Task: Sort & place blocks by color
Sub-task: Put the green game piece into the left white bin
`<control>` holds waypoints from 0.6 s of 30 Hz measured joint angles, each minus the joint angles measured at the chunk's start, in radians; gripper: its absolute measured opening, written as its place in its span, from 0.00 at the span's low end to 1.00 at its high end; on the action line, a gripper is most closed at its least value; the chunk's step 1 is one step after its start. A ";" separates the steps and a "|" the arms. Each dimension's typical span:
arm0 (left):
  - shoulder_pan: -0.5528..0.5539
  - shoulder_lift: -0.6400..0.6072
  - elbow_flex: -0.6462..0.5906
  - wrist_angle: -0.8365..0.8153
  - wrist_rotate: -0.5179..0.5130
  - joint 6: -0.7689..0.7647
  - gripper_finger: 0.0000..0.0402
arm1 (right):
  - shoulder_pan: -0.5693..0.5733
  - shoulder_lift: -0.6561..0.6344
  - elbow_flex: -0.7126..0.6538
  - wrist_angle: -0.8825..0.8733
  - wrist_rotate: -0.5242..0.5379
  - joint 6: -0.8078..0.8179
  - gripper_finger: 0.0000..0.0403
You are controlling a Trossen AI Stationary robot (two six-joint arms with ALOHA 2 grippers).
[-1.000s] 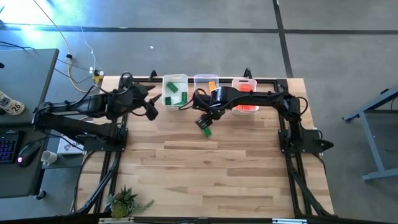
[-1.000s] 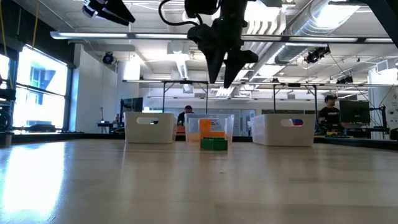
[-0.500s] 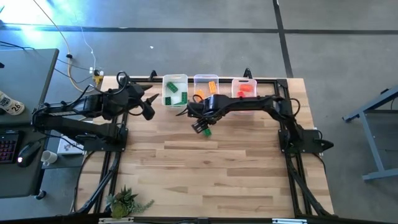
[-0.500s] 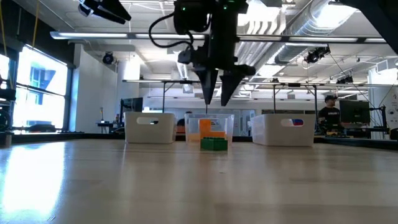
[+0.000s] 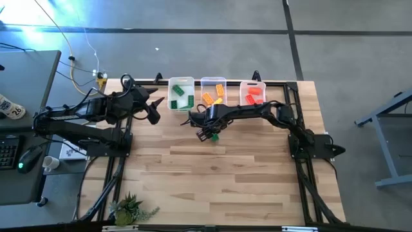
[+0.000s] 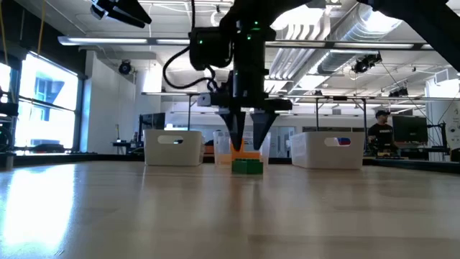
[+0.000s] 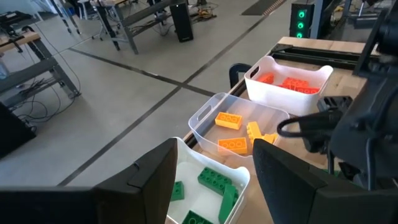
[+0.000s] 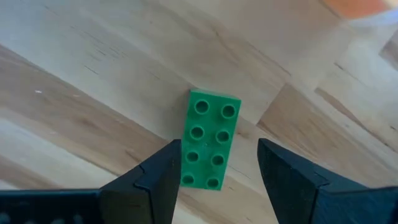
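Observation:
One green studded block (image 8: pixel 208 140) lies flat on the wooden table (image 5: pixel 225 167), studs up, just in front of the bins; it also shows in the high view (image 5: pixel 214 136) and the low view (image 6: pixel 247 166). My right gripper (image 8: pixel 217 168) is open, pointing down, its fingers standing on either side of the block without touching it, a little above it in the low view (image 6: pixel 245 140). My left gripper (image 7: pixel 214 180) is open and empty, held high near the green bin (image 5: pixel 181 93) at the table's far left.
Three translucent white bins stand in a row at the table's far edge: the green bin with green blocks, a middle bin (image 5: pixel 213 92) with orange blocks, a right bin (image 5: pixel 253 93) with red blocks. A small plant (image 5: pixel 131 209) sits at the near left corner.
My right gripper has gone toward the table's left edge and down, coming over the green block, and has turned upright, its open fingers now on either side of the block. The block has stayed in place.

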 joint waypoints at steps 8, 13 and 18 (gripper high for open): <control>0.000 0.000 0.000 -0.001 0.000 0.000 0.50 | 0.016 0.050 0.000 0.004 0.001 0.025 0.49; 0.000 0.000 0.000 -0.002 -0.003 0.000 0.50 | 0.028 0.090 0.000 0.010 0.001 0.027 0.49; 0.000 0.000 0.000 -0.004 -0.002 0.000 0.50 | 0.035 0.106 0.005 0.014 -0.031 0.031 0.49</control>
